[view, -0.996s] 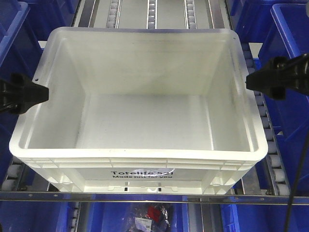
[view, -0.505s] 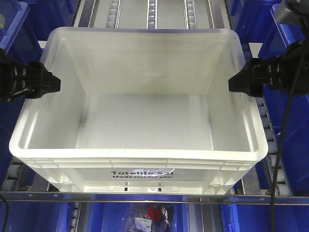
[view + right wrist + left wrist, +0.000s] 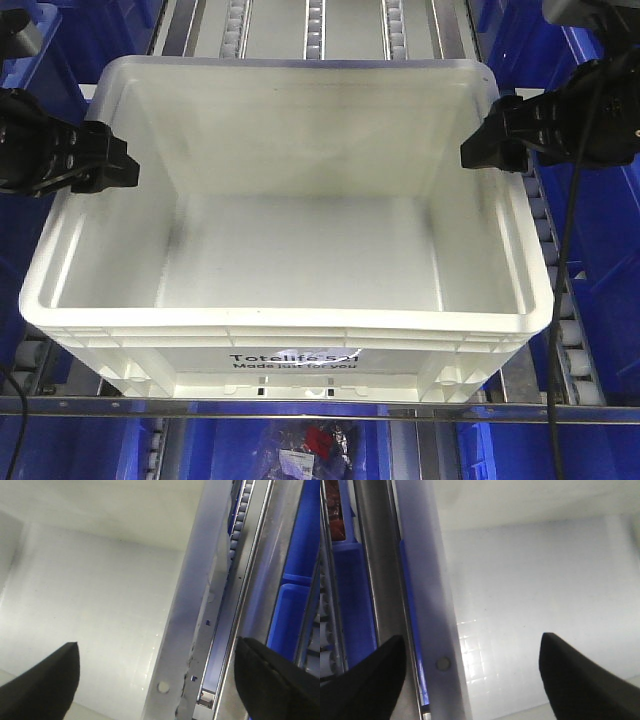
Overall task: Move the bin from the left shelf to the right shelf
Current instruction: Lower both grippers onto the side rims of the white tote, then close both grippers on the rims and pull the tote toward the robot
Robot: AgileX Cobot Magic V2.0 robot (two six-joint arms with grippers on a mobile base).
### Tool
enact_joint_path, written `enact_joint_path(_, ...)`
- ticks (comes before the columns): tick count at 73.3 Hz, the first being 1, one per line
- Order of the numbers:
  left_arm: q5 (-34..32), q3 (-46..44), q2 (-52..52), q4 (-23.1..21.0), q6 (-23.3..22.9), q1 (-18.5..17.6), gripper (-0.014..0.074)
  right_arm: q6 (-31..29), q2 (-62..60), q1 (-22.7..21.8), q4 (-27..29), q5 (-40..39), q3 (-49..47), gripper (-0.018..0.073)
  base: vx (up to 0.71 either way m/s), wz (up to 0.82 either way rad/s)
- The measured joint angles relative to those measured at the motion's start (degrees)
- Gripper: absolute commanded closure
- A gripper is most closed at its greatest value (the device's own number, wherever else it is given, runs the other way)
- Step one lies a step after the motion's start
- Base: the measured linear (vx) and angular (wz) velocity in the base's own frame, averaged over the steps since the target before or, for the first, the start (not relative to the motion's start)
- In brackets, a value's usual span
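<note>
The bin [image 3: 290,355] is a large white empty tote with black print on its front, standing on roller tracks in the middle of the front view. My left gripper [image 3: 122,168] is open over the bin's left rim. In the left wrist view the left gripper [image 3: 470,647] has one finger outside the rim [image 3: 437,630] and one over the bin's inside. My right gripper [image 3: 472,152] is open over the right rim. In the right wrist view the right gripper [image 3: 156,652] straddles the rim [image 3: 187,615] the same way. Neither gripper touches the bin.
Blue bins [image 3: 600,250] stand close on the right and others [image 3: 25,60] on the left. Roller tracks [image 3: 315,25] run away behind the bin. A metal rail [image 3: 300,410] crosses the front, with a lower blue bin [image 3: 315,445] holding a packet below it.
Both grippers have moved inward from outside the bin's sides and slightly farther back, and now hang over the side rims. The bin has not moved.
</note>
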Motion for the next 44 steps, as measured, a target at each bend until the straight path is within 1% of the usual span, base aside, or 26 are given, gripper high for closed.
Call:
enact_joint_path(25, 0.7, -0.1, 4.6, 0.0, 0.0, 0.0, 0.0077, -0.1, 5.4, 0.0, -0.1, 0.0, -0.1, -0.0035, 0.0, 0.0)
enact_joint_path(44, 0.1, -0.1, 6.0, 0.1, 0.0, 0.0, 0.0077, -0.1, 7.9, 0.0, -0.2, -0.2, -0.1, -0.0035, 0.0, 0.0)
